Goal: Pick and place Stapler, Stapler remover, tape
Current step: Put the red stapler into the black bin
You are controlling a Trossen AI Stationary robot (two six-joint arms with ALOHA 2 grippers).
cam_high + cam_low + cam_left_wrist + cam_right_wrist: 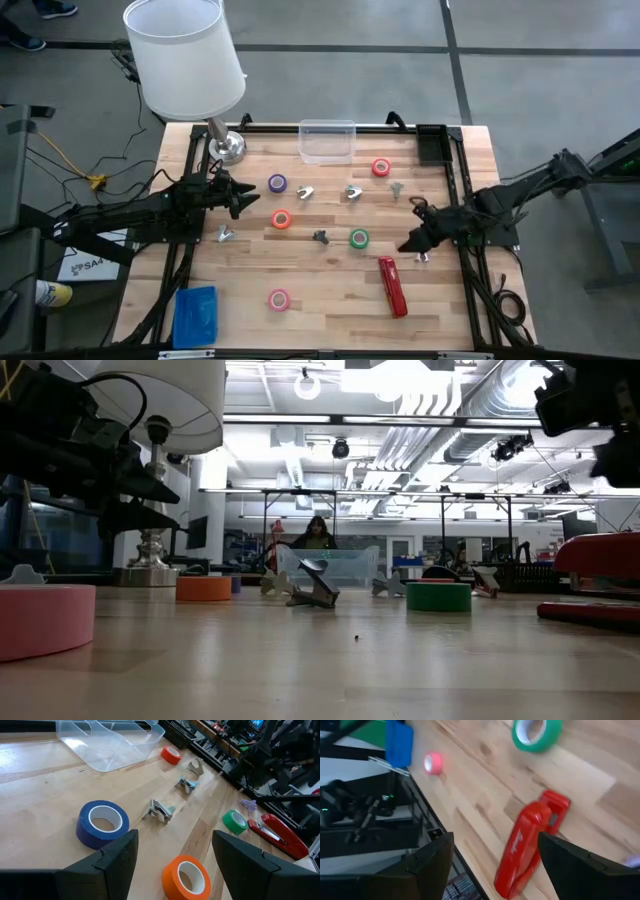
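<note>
Stapler first: the long red plastic-and-metal stapler [392, 286] lies flat on the wooden worktop [330, 280], just below my right gripper [418, 241], fingers wide, empty. I judge it rigid, fairly heavy, slick; grip across mid-body. Left gripper [243, 197] wide too, holding nothing.

Bright workshop behind a wooden table [330, 290]

A white-shaded lamp [185, 50] stands at the table's far corner; grey floor [540, 80] surrounds it, ceiling lights [305, 385] and ducts [440, 410] overhead.
</note>
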